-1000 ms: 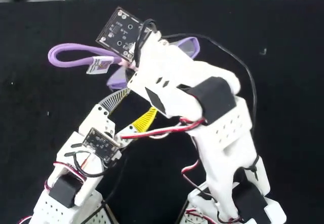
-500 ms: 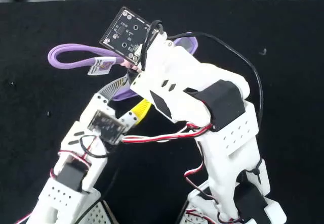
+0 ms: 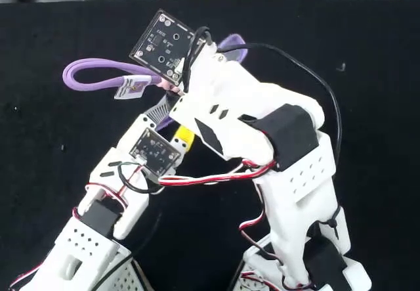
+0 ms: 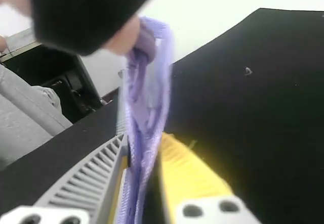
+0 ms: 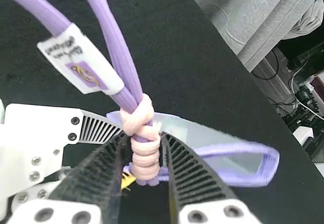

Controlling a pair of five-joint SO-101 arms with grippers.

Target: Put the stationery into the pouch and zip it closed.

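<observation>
Purple pouch, left hand clamped on its edge, right hand clamped on pink coiled pull

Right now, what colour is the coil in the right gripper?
The coil is pale pink; right wrist view.

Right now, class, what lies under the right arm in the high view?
The purple pouch peeks out past it, its edge pinched by the left claw below. The right arm covers most of the pouch, so its contents cannot be seen.
</observation>
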